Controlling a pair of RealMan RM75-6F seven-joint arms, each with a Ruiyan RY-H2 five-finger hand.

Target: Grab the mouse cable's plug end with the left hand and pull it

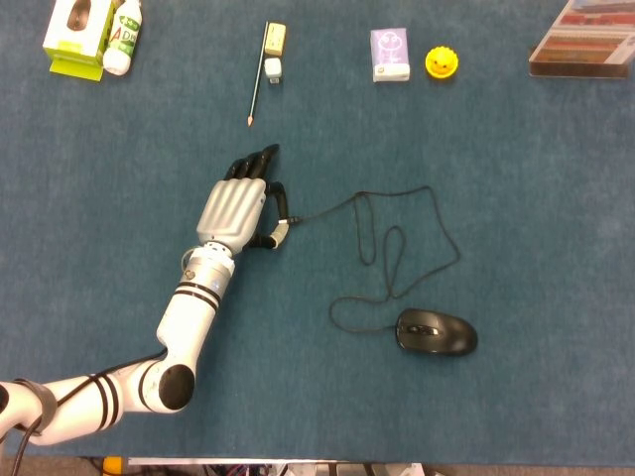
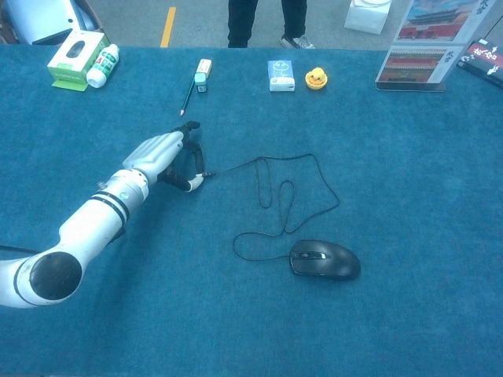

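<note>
Step in hand: grasp. Left hand (image 1: pixel 236 206), centre-left of the frame, has thumb and forefinger closing about the plug end (image 1: pixel 286 220) of the mouse cable (image 1: pixel 397 238); whether the pinch has firmed cannot be told. Other fingers extended.

Next move, by judgement: confirm the pinch, then draw the plug toward frame left so the loops pay out.

Mouse (image 1: pixel 437 332): lower right of centre, cable looped above it.

Surrounds, along the upper edge of the blue surface (image 1: pixel 516 178): pencil (image 1: pixel 257 84), white bottle (image 1: pixel 123 37), small box (image 1: pixel 390 54), yellow toy (image 1: pixel 442 62). None obstruct. Right hand not shown.

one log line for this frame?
left hand at plug, grasp unclear | cable slack, looped | mouse on table | right hand not in view
</note>
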